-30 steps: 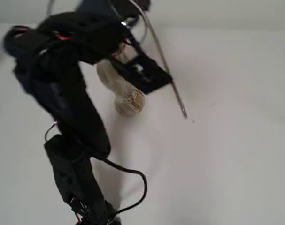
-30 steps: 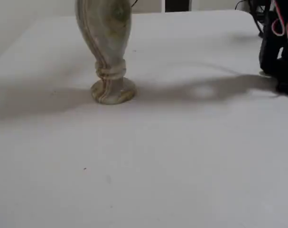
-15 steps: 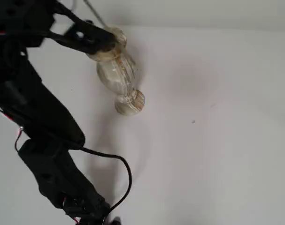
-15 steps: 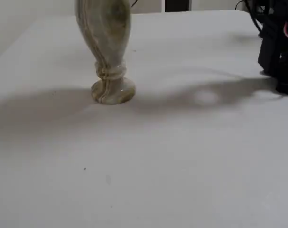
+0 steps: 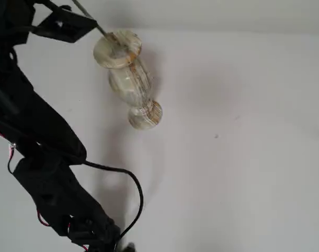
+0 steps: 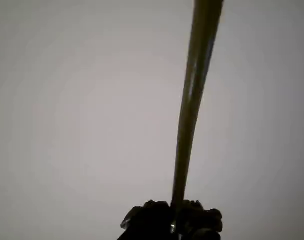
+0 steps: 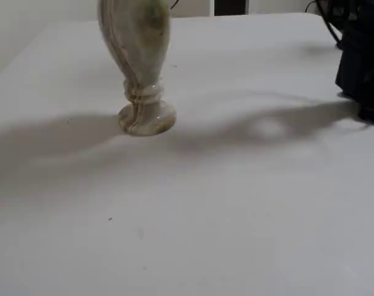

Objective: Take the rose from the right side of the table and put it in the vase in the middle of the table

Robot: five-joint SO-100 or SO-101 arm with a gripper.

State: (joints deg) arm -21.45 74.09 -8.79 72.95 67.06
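Note:
The marbled cream-and-tan vase [image 5: 130,81] stands upright on the white table [image 5: 233,168]; a fixed view shows its lower body and foot [image 7: 140,68]. My gripper [image 5: 90,21] is at the top left, just beside the vase's mouth, and is shut on the rose's thin grey-green stem [image 5: 99,27]. The stem's end reaches the left rim of the mouth. In the wrist view the stem [image 6: 192,110] runs up from my dark fingertips [image 6: 157,220]. The red bloom is out of view.
My black arm [image 5: 38,136] fills the left side of a fixed view, with a black cable [image 5: 135,184] looping onto the table. The arm's base [image 7: 362,61] stands at the right edge of the other fixed view.

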